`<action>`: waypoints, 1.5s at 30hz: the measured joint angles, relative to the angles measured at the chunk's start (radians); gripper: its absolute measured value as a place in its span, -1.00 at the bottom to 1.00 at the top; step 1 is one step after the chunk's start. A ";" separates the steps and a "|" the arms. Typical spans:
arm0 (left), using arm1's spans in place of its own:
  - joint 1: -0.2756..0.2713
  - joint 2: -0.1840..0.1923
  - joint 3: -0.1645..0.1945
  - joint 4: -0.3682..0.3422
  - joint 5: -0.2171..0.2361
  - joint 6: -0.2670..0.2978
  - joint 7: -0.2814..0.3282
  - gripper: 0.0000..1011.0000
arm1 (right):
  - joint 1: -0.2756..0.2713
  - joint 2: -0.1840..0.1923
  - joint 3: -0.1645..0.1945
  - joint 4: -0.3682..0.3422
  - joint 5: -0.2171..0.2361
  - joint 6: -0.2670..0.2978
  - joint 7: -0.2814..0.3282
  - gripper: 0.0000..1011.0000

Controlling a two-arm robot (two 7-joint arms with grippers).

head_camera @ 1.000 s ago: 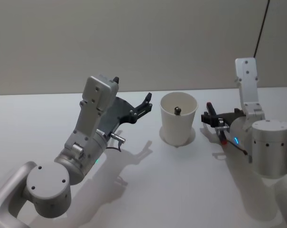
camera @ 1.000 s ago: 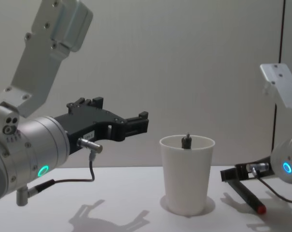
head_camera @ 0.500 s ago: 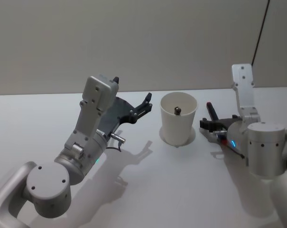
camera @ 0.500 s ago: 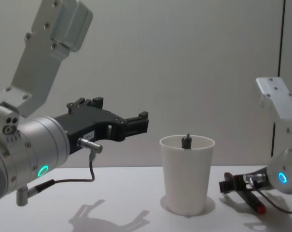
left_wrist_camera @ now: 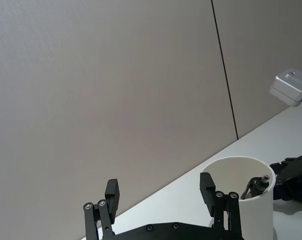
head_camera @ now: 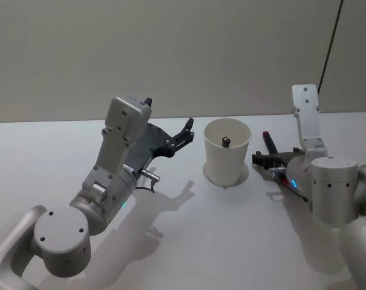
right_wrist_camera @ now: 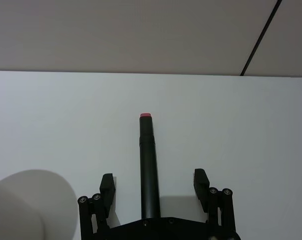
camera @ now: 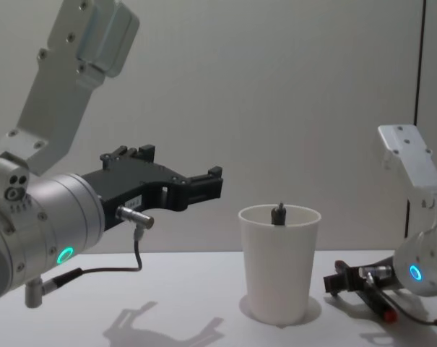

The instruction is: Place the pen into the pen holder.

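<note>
Between the spread fingers of the right gripper: slim black pen, red-tipped, flat on the white table.
Just beside stands the tapered paper pen holder, another pen's dark end inside; the left gripper hovers past it, jaws apart.

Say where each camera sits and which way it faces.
Head: high, looking down on the pen holder; both arms show.
Chest: lower, facing the holder's side; both arms show.
Left wrist: raised, facing the holder past the left gripper.
Right wrist: low, facing along the pen inside the open right gripper.
Head and chest share both grippers.
</note>
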 joint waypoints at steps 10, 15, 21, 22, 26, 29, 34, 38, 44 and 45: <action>0.000 0.000 0.000 0.000 0.000 0.000 0.000 0.98 | 0.007 -0.008 0.002 0.024 -0.008 -0.019 0.002 0.98; 0.000 0.000 0.000 0.000 0.000 0.000 0.000 0.98 | 0.009 -0.011 0.003 0.032 -0.008 -0.027 0.000 0.98; 0.000 0.000 0.000 0.000 0.000 0.000 0.000 0.98 | 0.010 -0.013 0.005 0.035 -0.013 -0.032 0.001 0.98; 0.000 0.000 0.000 0.000 0.000 0.000 0.000 0.98 | 0.009 -0.013 0.005 0.034 -0.014 -0.033 0.001 0.98; 0.000 0.000 0.000 0.000 0.000 0.000 0.000 0.98 | 0.005 -0.012 0.006 0.026 -0.018 -0.035 0.005 0.98; 0.000 0.000 0.000 0.000 0.000 0.000 0.000 0.98 | 0.002 -0.012 0.007 0.018 -0.022 -0.035 0.008 0.98; 0.000 0.000 0.000 0.000 0.000 0.000 0.000 0.98 | -0.004 -0.011 0.008 0.004 -0.025 -0.035 0.012 0.98; 0.000 0.000 0.000 0.000 0.000 0.000 0.000 0.98 | -0.008 -0.011 0.009 -0.006 -0.028 -0.036 0.014 0.98; 0.000 0.000 0.000 0.000 0.000 0.000 0.000 0.98 | -0.012 -0.011 0.010 -0.019 -0.029 -0.034 0.016 0.98; 0.000 0.000 0.000 0.000 0.000 0.000 0.000 0.98 | -0.013 -0.011 0.010 -0.021 -0.030 -0.034 0.016 0.98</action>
